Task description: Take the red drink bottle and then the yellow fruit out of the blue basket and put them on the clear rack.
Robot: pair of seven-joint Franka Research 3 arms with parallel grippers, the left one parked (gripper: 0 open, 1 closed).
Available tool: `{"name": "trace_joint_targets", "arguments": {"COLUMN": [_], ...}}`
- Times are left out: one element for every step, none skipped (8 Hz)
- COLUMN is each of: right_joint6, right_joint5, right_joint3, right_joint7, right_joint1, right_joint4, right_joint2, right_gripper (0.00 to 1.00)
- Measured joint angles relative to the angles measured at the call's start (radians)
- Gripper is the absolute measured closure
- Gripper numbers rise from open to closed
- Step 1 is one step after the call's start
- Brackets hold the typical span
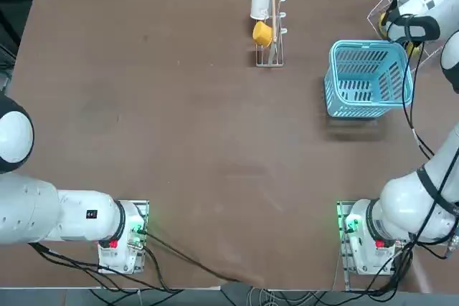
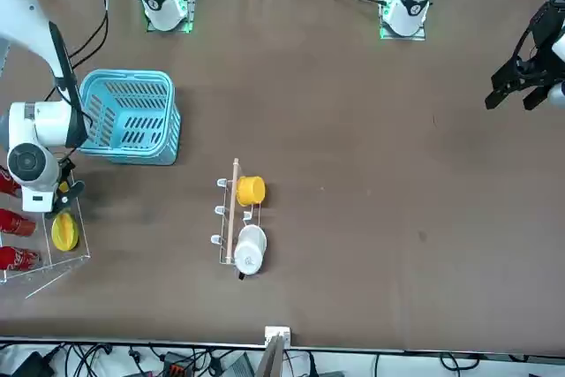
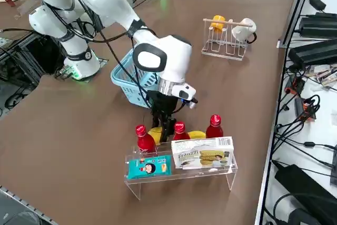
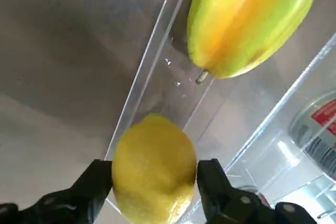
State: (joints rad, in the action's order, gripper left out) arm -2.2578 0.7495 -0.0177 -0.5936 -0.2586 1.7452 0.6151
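Yellow fruit [image 4: 154, 174] on clear rack [image 4: 223, 109], brown table [image 4: 50, 145] below, right pincer [image 4: 155, 169] astride.

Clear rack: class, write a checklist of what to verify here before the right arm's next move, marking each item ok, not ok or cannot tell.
1. Red drink bottle out of the blue basket: ok, none shows inside.
2. Red bottles on the clear rack: ok, three stand there, caps up.
3. Yellow fruit at the rack: ok, between the sides of the right gripper.
4. Yellow fruit's weight borne by the rack: cannot tell.
5. Right gripper free of the fruit: cannot tell.
6. Yellow fruit apart from the larger, greenish fruit: ok, a gap shows.
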Motion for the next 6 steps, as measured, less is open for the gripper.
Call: {"name": "trace_joint_targets", "arguments": {"right_joint6": [0.000, 0.000, 0.000, 0.000, 0.017, 0.062], "right_joint5": [0.000, 0.000, 0.000, 0.000, -0.004, -0.032], "right_joint3": [0.000, 0.000, 0.000, 0.001, 0.006, 0.013], "right_joint7": [0.000, 0.000, 0.000, 0.000, 0.001, 0.005], "right_joint1": [0.000, 0.000, 0.000, 0.000, 0.001, 0.003], "right_joint4": [0.000, -0.001, -0.005, -0.015, -0.032, -0.062], "right_joint2": [0.000, 0.000, 0.000, 0.000, -0.002, -0.007], "right_gripper": [0.02, 0.01, 0.01, 0.01, 0.01, 0.01]}}
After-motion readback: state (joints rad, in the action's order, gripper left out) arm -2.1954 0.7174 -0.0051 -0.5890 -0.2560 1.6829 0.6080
